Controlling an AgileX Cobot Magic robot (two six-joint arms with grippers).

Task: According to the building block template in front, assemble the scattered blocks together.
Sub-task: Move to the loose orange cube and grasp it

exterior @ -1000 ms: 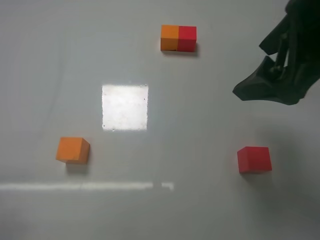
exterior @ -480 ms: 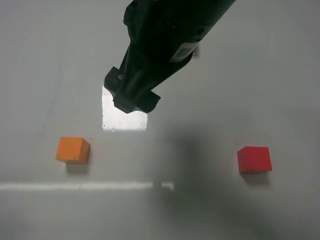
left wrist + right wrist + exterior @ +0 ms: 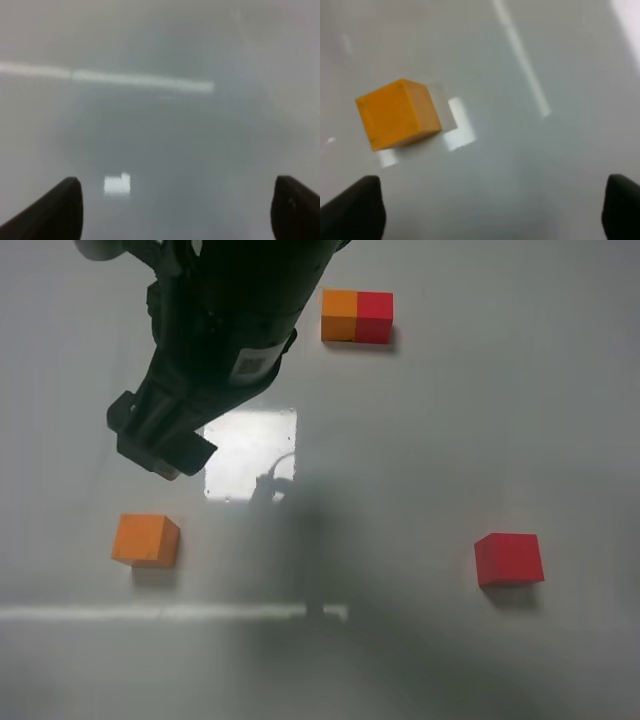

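The template (image 3: pixel 357 316), a small orange-and-red bar, lies at the far middle of the table. The plain orange cube (image 3: pixel 146 540) sits at the near left and also shows in the right wrist view (image 3: pixel 397 120). The plain red cube (image 3: pixel 509 559) sits at the near right. My right gripper (image 3: pixel 160 448) has reached across to the left and hangs just behind the orange cube, apart from it; in its wrist view the gripper (image 3: pixel 487 210) is open and empty. My left gripper (image 3: pixel 180 210) is open and empty over bare table and is out of the high view.
The right arm's black body (image 3: pixel 235 320) crosses the far left-middle of the table. A bright square glare patch (image 3: pixel 250 455) lies at the centre. A pale light stripe (image 3: pixel 170 612) runs along the near side.
The right arm has swept from the far right across the table to the left, ending just behind the orange cube. The template is uncovered again. No block has moved.
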